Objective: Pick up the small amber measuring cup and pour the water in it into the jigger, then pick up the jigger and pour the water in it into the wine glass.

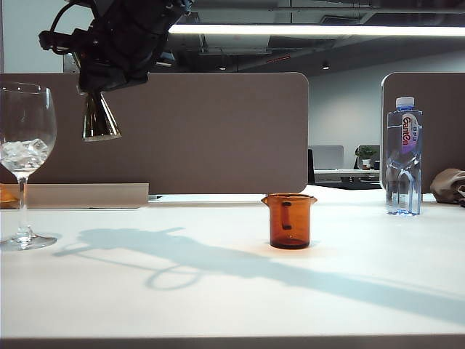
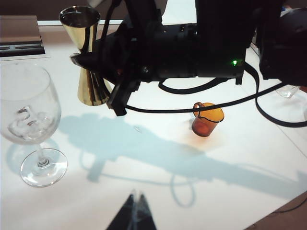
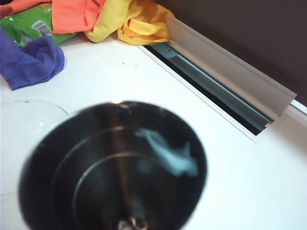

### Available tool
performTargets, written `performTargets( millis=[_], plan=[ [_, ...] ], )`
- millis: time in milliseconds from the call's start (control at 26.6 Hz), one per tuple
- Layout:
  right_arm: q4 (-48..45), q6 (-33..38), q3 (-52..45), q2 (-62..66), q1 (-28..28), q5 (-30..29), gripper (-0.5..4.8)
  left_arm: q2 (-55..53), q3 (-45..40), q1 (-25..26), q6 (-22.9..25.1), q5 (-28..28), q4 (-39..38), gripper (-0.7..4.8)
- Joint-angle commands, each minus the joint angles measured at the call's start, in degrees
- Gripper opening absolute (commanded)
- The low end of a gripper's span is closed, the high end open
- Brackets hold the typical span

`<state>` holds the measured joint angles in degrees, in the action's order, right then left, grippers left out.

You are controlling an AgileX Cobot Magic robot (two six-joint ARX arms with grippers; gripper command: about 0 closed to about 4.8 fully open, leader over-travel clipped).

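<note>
My right gripper [image 1: 94,89] reaches across to the upper left and is shut on the gold jigger [image 1: 99,120] at its waist [image 2: 85,60]. The jigger hangs roughly upright, high above the table, just right of the wine glass [image 1: 25,145]. In the right wrist view the jigger's dark bowl [image 3: 115,167] fills the picture, with the wine glass rim [image 3: 36,112] beside it. The glass bowl [image 2: 29,115] holds clear, ice-like contents. The small amber measuring cup [image 1: 289,220] stands upright on the table's middle [image 2: 206,120]. My left gripper [image 2: 136,197] is shut and empty, high over the table.
A plastic water bottle [image 1: 404,156] stands at the back right. Brown partition panels [image 1: 218,131] line the far edge. Coloured cloths [image 3: 72,24] lie beside a cable groove [image 3: 216,91]. The right arm's black cables [image 2: 206,96] hang over the table.
</note>
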<state>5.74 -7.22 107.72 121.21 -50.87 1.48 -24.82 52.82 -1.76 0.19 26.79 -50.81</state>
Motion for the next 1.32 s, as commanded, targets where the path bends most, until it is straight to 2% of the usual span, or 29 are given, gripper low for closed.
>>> performTargets(
  millis=[38, 715, 1091, 1316],
  plan=[
    [-0.1, -0.5, 1.8, -0.1, 0.1, -0.1, -0.01, 0.0, 0.2, 0.0, 0.0, 0.2, 0.7, -0.02],
    [3.6, -0.5, 8.5, 2.4, 0.4, -0.1, -0.01, 0.0, 0.2, 0.0, 0.0, 0.2, 0.7, -0.02],
    [3.7, -0.5, 9.3, 3.5, 0.5, -0.1, -0.01, 0.0, 0.2, 0.0, 0.0, 0.2, 0.7, -0.02],
    [0.8, -0.5, 9.4, 3.5, 0.5, -0.2, -0.01, 0.0, 0.2, 0.0, 0.0, 0.2, 0.7, -0.02]
  ],
)
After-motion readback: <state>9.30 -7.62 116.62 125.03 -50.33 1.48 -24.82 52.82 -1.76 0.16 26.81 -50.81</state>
